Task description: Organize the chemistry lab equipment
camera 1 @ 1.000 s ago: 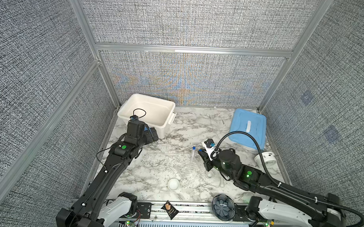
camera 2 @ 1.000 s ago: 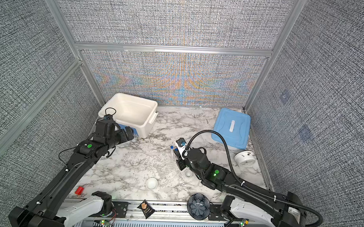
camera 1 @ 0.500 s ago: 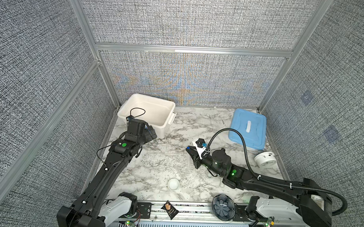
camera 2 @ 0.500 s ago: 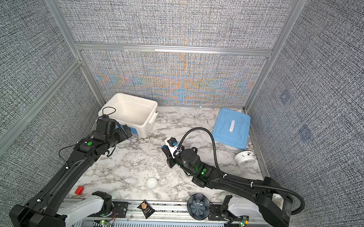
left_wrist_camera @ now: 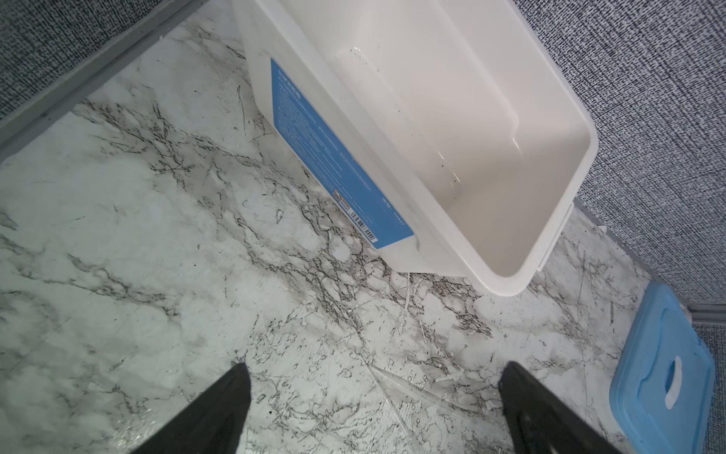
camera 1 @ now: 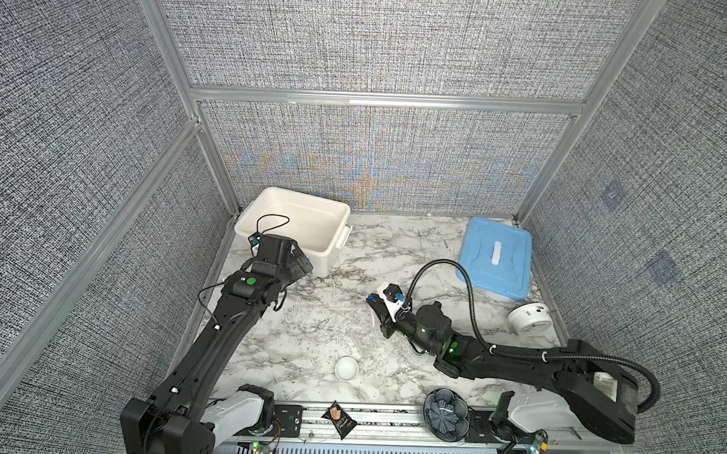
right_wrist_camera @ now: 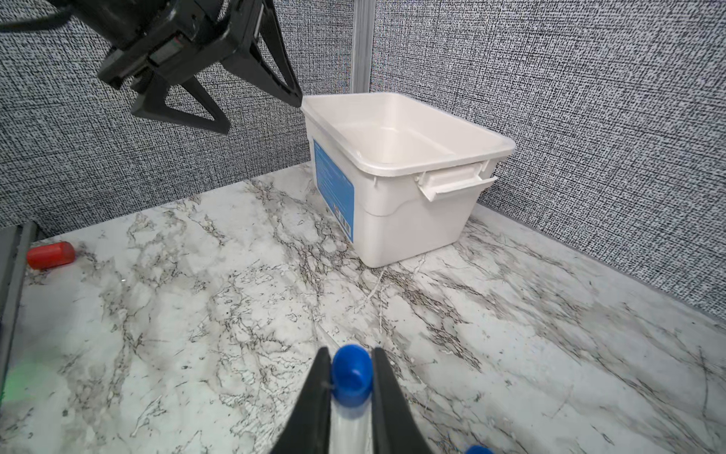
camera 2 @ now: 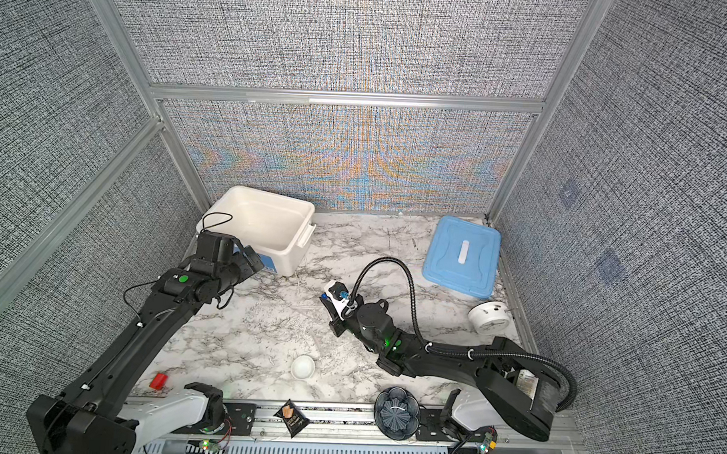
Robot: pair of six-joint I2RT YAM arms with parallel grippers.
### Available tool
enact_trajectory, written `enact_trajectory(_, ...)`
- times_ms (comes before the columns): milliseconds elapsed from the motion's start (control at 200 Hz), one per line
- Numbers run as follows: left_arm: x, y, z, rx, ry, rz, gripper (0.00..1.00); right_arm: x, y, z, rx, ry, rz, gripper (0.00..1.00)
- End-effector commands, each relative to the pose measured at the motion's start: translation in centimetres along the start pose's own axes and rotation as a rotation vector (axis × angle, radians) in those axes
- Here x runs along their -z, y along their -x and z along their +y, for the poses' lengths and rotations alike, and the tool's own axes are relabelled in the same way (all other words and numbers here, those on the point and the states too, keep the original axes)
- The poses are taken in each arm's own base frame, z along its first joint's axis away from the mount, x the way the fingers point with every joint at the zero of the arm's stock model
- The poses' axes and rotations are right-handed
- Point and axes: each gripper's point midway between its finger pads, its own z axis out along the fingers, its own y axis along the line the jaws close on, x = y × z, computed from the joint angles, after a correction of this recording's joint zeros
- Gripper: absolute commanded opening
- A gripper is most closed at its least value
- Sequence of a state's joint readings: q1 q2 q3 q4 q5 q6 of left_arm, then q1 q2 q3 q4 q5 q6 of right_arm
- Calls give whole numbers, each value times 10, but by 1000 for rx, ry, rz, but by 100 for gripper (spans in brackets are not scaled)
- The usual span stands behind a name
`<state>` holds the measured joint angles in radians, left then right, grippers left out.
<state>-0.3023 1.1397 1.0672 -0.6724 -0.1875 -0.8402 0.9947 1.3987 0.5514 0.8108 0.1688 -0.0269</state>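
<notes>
1. Left gripper (left_wrist_camera: 375,369): jaws spread wide, nothing held. It hovers over the table just beside the front wall of the bin (camera 1: 307,194).
2. Bin: open and looks empty. Likely the target.
3. Dish (camera 1: 346,368): on the table near the front edge, well apart from both grippers.
4. Right gripper (right_wrist_camera: 350,349): jaws nearly closed, pinching a tube (right_wrist_camera: 352,379) at its blue-capped end, over mid-table and well apart from the bin.
5. Judged step: carry the tube to the bin. Raise it above the rim, pass clear of the left gripper, and lower it inside before letting go. Slim plastic may slip or bounce.
6. Lid (camera 1: 476,273): flat at back right, out of the path.
</notes>
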Motion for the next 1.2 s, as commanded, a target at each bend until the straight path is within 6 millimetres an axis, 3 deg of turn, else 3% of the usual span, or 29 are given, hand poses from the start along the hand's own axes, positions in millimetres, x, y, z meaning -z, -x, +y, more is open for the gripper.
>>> enact_trajectory(0,-3,-3,0,22,1,17,99,-4,10,-6,4,-25,-67,18)
enact_trajectory(285,-6,-2,-3,12,5,34,99,-5,9,-8,4,-33,-76,18)
enact_trajectory(800,-18,-6,-11,-13,-9,77,99,4,-26,-18,3,-87,-37,20)
enact_trajectory(1196,-23,-8,-14,3,-18,92,99,6,-30,-19,7,-101,-39,24)
